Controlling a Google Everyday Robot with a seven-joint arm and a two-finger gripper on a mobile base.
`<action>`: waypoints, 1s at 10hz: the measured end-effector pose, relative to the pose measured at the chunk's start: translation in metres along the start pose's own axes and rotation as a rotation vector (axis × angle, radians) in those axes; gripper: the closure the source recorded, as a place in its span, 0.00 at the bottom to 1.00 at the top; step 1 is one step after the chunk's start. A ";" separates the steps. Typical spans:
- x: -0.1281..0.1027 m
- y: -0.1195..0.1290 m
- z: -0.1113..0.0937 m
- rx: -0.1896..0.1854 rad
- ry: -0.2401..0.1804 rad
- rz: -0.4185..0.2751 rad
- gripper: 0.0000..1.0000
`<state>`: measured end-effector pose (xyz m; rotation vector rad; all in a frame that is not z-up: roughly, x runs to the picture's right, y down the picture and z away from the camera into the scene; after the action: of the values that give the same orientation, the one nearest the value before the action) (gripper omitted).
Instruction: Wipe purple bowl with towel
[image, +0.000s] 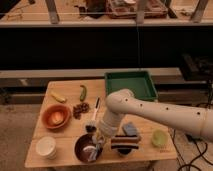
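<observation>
The gripper (100, 140) hangs over the purple bowl (88, 148) — whether it pinches the towel (93, 151) I cannot tell; press lightly, sweep the inner wall.

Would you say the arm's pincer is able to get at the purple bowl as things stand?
Probably yes: the pincer hangs right over the purple bowl near the table's front edge, with nothing between them.

Lab-like test area: wooden table (70, 152), railings, end effector (95, 150) over bowl (80, 148).
</observation>
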<state>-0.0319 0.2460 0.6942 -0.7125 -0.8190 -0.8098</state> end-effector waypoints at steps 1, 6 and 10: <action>-0.008 -0.019 0.002 0.005 0.004 -0.028 1.00; -0.066 -0.085 0.031 -0.007 -0.032 -0.170 1.00; -0.085 -0.062 0.038 -0.011 -0.083 -0.141 1.00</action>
<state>-0.1336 0.2738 0.6557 -0.7077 -0.9484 -0.9165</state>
